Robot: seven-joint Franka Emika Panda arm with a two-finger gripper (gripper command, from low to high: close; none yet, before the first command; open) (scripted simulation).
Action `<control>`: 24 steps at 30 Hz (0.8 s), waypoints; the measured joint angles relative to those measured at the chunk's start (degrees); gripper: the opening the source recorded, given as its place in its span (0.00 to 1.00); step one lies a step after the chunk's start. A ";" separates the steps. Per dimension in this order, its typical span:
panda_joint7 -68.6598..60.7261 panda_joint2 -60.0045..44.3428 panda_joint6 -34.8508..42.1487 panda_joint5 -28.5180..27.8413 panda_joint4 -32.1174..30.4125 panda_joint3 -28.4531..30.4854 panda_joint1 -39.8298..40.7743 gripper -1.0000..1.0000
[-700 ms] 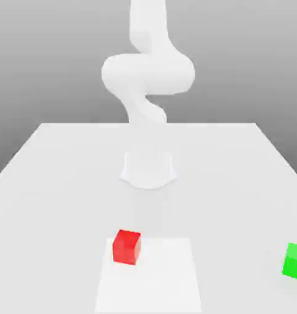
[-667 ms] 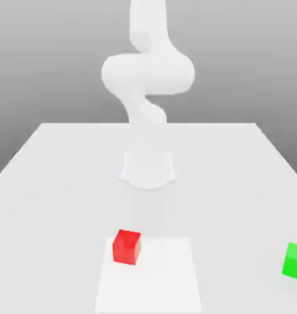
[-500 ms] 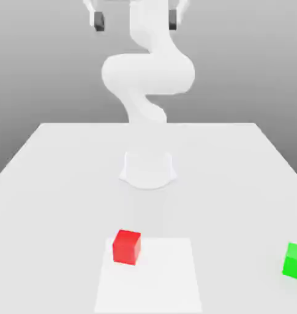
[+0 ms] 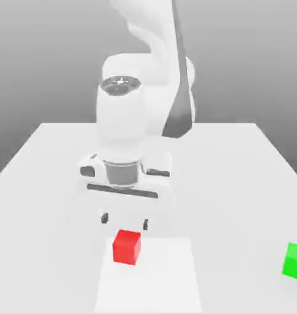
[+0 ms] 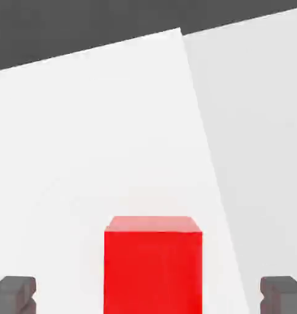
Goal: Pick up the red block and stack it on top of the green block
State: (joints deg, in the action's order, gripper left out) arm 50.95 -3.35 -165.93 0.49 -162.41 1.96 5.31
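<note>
- Claw [image 4: 124,221] hung low over the desk [image 4: 236,172], fingers spread wide, nothing held.
- Two dark fingertips [image 4: 105,218] seen in the exterior view, one on each side, just above and behind the red block [image 4: 127,246].
- In the hand view, same fingertips [image 5: 13,294] stood well apart, with the red block [image 5: 153,264] between them and gaps on both sides.
- Red block sat flat on the desk, on a lighter square patch [image 4: 163,276], near that patch's 11 o'clock corner in the exterior view.
- Green block [image 4: 295,260] sat on the desk too, far off at about 3 o'clock from the red block, at the exterior view's right edge.
- The two blocks were well apart, not touching.
- Big white arm [image 4: 127,122] leaned down over the middle of the desk, at 12 o'clock from the red block.
</note>
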 joint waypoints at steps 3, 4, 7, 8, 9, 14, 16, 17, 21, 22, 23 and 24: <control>-0.61 -6.26 -5.34 0.85 0.76 -0.72 0.54 0.50; -0.74 -8.14 -6.95 1.04 1.02 -0.99 0.77 0.00; -0.69 -8.14 -6.96 0.99 1.02 -1.00 0.79 0.00; -0.65 -8.14 -6.96 0.94 1.03 -1.00 0.80 0.00; -0.60 -8.14 -6.96 0.90 1.03 -1.01 0.81 0.00; -0.08 -3.62 -3.09 0.17 0.37 -0.83 0.81 0.00; 0.24 0.39 0.35 -0.29 -0.20 -0.81 0.92 0.00; 0.36 2.44 2.11 -0.46 -0.49 -0.91 1.05 0.00; 2.96 3.31 7.50 -2.17 3.79 -5.61 -1.49 0.00; 3.84 2.58 8.48 -2.68 5.42 -7.52 -2.91 0.00; 4.71 1.80 9.42 -3.18 7.06 -9.20 -5.43 0.00; 5.63 0.90 10.44 -3.69 8.90 -10.75 -8.68 0.00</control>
State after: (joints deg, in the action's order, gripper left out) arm 56.58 -2.44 -155.49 -3.20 -153.52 -8.79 -3.37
